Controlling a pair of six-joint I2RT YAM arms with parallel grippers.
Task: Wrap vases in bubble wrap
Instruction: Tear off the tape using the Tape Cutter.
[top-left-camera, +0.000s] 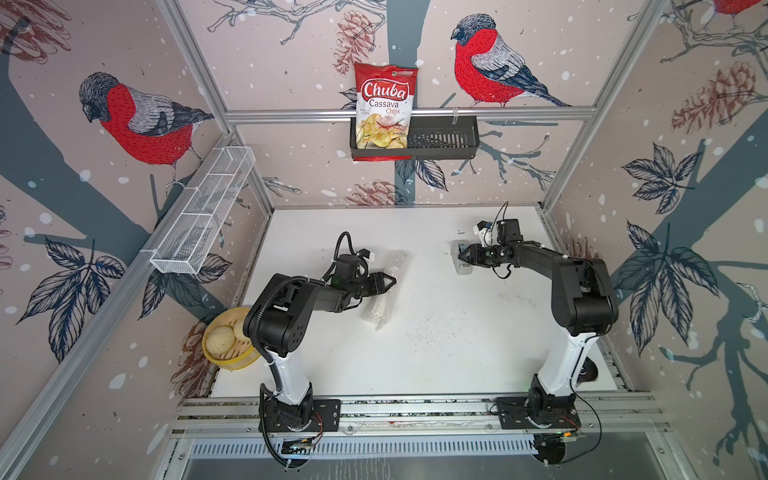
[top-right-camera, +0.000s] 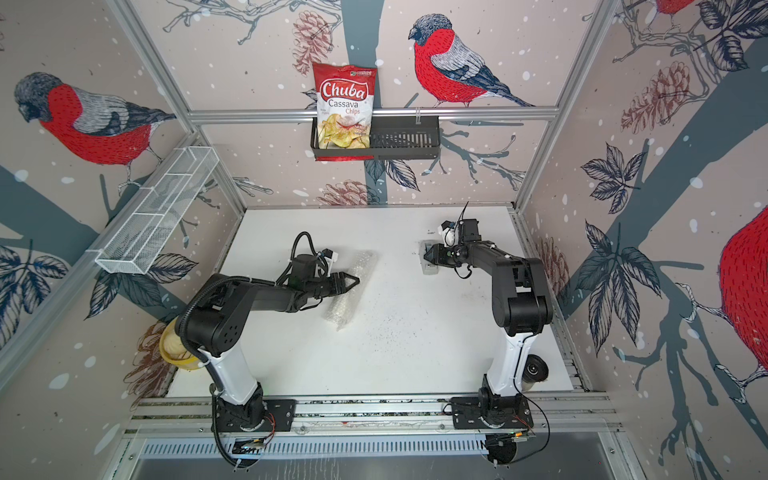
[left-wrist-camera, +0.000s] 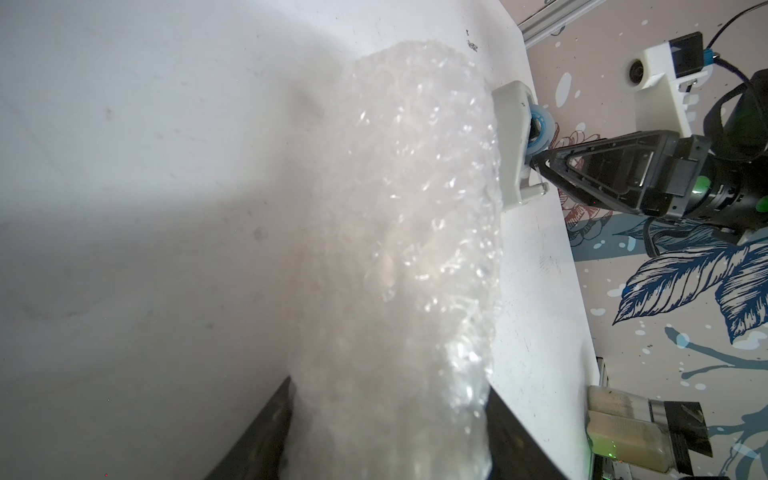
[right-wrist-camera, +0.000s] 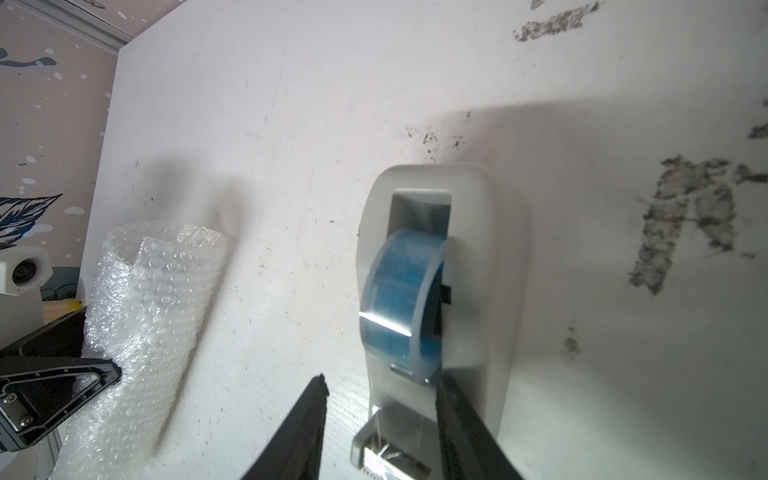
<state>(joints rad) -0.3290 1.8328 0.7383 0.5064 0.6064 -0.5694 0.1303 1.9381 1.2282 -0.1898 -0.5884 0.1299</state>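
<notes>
The bubble wrap (top-left-camera: 380, 307) (top-right-camera: 347, 307) lies on the white table (top-left-camera: 436, 353) as a rolled tube, left of centre. My left gripper (top-left-camera: 390, 282) (top-right-camera: 355, 282) is shut across its middle; in the left wrist view (left-wrist-camera: 449, 390) the black fingers press both sides of the roll (left-wrist-camera: 395, 228). No vase shows plainly; the wrap hides what is inside. My right gripper (top-left-camera: 461, 257) (top-right-camera: 428, 254) is at the back right, open (right-wrist-camera: 380, 380) over the cutter end of a grey tape dispenser (right-wrist-camera: 486, 249) holding blue tape (right-wrist-camera: 399, 299). One finger stands clear of the dispenser's side.
A yellow steamer with buns (top-left-camera: 226, 340) sits at the table's left front corner. A jar (top-right-camera: 534, 370) lies near the right arm's base. A white wire basket (top-left-camera: 203, 212) hangs on the left wall, and a black shelf basket (top-left-camera: 440, 141) with a chips bag (top-left-camera: 384, 108) hangs at the back.
</notes>
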